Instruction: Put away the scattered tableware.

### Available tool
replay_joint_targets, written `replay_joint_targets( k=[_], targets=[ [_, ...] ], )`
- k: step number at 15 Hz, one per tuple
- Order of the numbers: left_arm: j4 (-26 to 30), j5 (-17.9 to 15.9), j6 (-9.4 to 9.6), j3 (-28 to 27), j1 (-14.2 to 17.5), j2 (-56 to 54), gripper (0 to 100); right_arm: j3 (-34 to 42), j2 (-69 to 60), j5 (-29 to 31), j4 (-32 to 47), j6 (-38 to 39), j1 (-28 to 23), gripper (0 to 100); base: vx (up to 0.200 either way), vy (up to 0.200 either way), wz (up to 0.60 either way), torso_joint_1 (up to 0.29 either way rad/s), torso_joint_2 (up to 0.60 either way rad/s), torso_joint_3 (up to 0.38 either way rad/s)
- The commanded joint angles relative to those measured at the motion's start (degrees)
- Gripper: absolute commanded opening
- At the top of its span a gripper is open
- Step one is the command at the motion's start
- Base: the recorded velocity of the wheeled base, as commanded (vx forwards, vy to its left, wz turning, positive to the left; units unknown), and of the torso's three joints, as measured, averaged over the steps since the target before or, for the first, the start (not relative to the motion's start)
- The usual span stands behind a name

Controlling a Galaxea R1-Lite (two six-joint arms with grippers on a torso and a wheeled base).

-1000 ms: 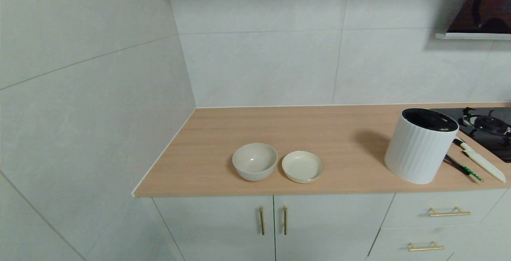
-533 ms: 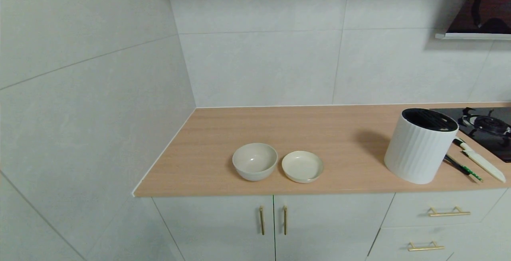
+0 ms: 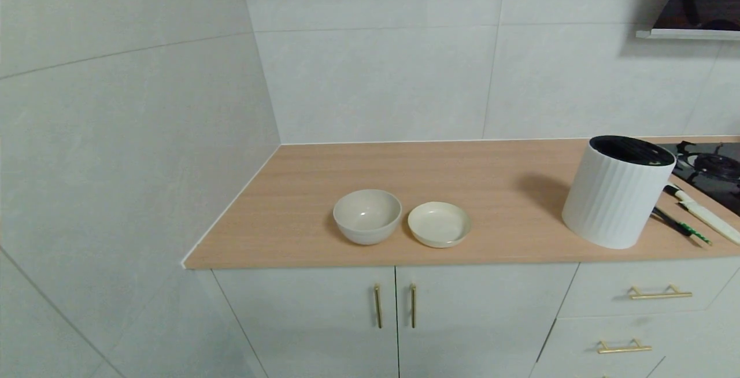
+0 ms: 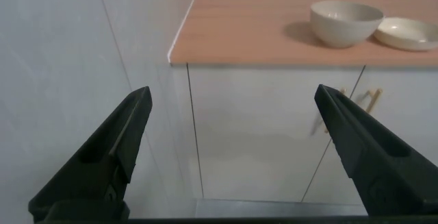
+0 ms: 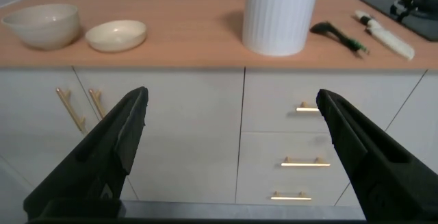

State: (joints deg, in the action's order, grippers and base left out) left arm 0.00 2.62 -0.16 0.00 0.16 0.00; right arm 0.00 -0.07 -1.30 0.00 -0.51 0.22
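Bowl and dish are set side by side on the bench, centre frame; left end effector and right end effector are released.

Bright even light; soft shadow beside container

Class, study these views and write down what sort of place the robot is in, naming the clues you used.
Most likely a home kitchen: a wooden countertop over white cabinets, a gas hob with a range hood above it, and a bowl and shallow dish on the counter.
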Motion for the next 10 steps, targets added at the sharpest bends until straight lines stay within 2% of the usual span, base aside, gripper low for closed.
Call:
replay_joint_targets(
  k=[1,10],
  targets=[
    [0.0,0.02,-0.02,0.0,0.02,0.0,100,0.0,0.07,-0.01,0.0,-0.02,0.04,100,0.0,0.0,0.0,-0.246,0.55,0.29],
    [0.09,0.02,-0.02,0.0,0.02,0.0,100,0.0,0.07,-0.01,0.0,-0.02,0.04,100,0.0,0.0,0.0,-0.237,0.53,0.293]
  ],
)
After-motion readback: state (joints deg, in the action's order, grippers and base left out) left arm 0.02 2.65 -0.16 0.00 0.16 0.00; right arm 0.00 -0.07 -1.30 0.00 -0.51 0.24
